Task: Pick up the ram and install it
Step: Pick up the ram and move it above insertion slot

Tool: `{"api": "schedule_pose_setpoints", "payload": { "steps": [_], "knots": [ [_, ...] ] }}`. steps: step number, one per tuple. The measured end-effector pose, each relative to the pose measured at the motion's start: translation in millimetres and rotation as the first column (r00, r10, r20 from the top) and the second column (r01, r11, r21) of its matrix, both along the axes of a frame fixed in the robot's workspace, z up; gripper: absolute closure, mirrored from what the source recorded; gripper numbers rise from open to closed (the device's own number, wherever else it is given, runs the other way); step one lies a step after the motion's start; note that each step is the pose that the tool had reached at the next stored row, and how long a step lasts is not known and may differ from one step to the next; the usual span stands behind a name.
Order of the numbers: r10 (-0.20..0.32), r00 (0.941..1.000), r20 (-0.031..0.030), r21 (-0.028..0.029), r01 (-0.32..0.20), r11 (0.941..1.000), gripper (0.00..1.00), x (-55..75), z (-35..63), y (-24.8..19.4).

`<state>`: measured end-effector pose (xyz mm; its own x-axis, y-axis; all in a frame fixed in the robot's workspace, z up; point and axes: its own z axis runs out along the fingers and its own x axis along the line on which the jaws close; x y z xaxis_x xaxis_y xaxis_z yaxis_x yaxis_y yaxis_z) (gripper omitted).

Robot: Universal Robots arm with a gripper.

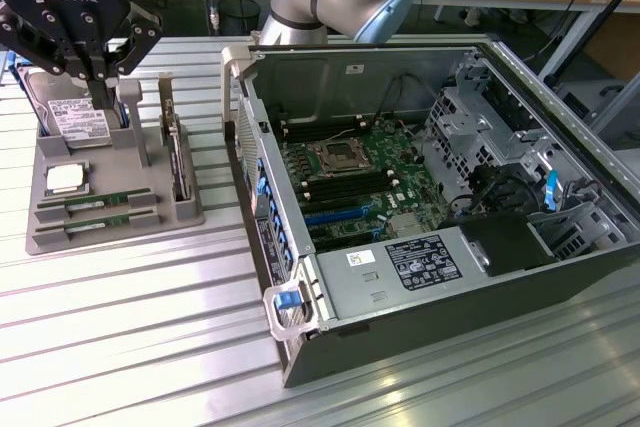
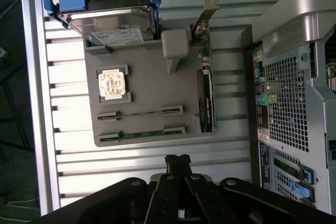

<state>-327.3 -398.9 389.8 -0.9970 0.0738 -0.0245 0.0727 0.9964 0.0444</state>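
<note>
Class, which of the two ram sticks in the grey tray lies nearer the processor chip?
The ram stick beside the processor chip; the other stick lies one slot farther away.

Green is recorded for the ram sticks (image 1: 95,204), plain grey for the holder tray (image 1: 130,175), black for the gripper (image 1: 102,82), blue for the case latch (image 1: 287,299), and ribbed silver for the table (image 1: 120,347).

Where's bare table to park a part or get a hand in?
Widest bare table: the near side, in front of the parts tray and to the exterior view's left of the computer case. The strip between tray and case is narrow. Crowded: the tray itself, with the gripper over its far end, and the case interior.
</note>
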Motion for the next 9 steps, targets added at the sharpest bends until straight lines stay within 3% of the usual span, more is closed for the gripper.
{"api": "schedule_pose_setpoints", "payload": {
  "steps": [5, 7, 9],
  "knots": [
    [0.064, 0.9979, -0.0001, -0.0003, -0.064, 0.9979, 0.90, -0.1, 0.0, 0.0],
    [0.119, 0.9928, -0.0001, -0.0004, -0.119, 0.9928, 0.90, -0.1, 0.0, 0.0],
    [0.142, 0.9899, -0.0001, -0.0004, -0.142, 0.9899, 0.90, -0.1, 0.1, 0.0]
  ]
}}
